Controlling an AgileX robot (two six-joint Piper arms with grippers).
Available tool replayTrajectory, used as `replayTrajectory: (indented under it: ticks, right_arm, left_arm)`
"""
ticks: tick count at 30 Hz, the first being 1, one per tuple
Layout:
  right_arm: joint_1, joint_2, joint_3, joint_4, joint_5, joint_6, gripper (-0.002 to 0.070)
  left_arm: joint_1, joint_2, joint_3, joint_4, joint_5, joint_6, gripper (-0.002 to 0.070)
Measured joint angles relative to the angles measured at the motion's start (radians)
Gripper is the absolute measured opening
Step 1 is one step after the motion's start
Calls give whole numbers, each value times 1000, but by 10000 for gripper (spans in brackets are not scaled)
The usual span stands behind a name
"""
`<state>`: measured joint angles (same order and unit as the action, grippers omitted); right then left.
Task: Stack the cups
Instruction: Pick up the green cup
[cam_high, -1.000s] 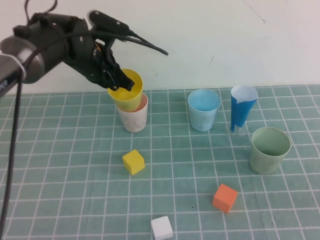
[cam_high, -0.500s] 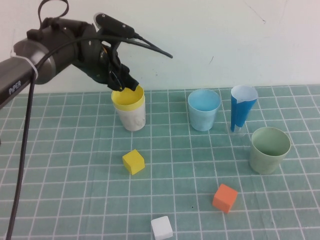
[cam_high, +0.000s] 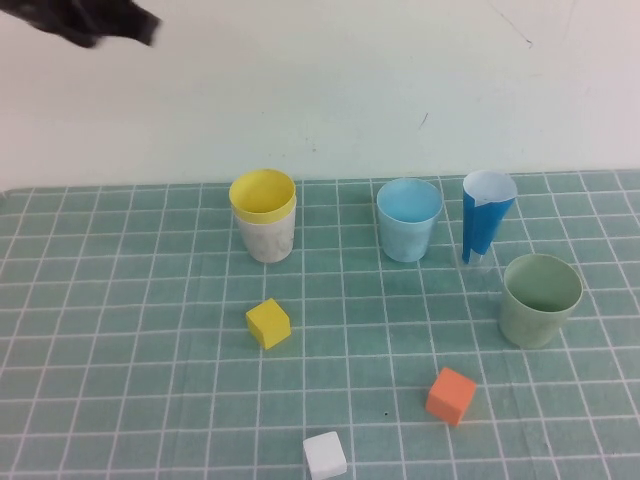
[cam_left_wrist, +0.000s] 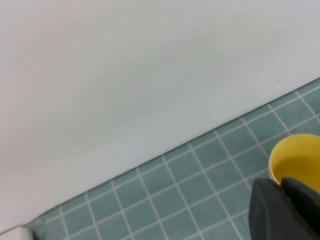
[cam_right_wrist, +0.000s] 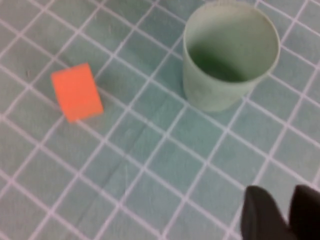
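On the green gridded worktop (cam_high: 120, 300) a tall blue-and-white cone cup (cam_high: 485, 228) stands upright near the back, while a yellow cube (cam_high: 268, 323), an orange cube (cam_high: 450, 395) and a white cube (cam_high: 325, 455) lie apart nearer the front.
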<state>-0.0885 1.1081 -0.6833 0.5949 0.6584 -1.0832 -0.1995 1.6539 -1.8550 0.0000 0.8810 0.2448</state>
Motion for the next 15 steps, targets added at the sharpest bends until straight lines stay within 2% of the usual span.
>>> replayTrajectory:
  ticks: [5,7,10,15]
  right_arm:
    - [4,214,-109,213,-18,-180,356]
    - [13,296,-155,260,-25,-238,410]
    - [30,400,-232,279,-28,-271,445]
    - [54,567,-341,273,-38,-294,457]
  left_arm:
    - [31,-110,37,-87,72,49,2]
    - [33,-158,94,-123,67,66,2]
    - [33,-239,213,-175,25,90,2]
    - [33,-380,431,-200,-63,115,1]
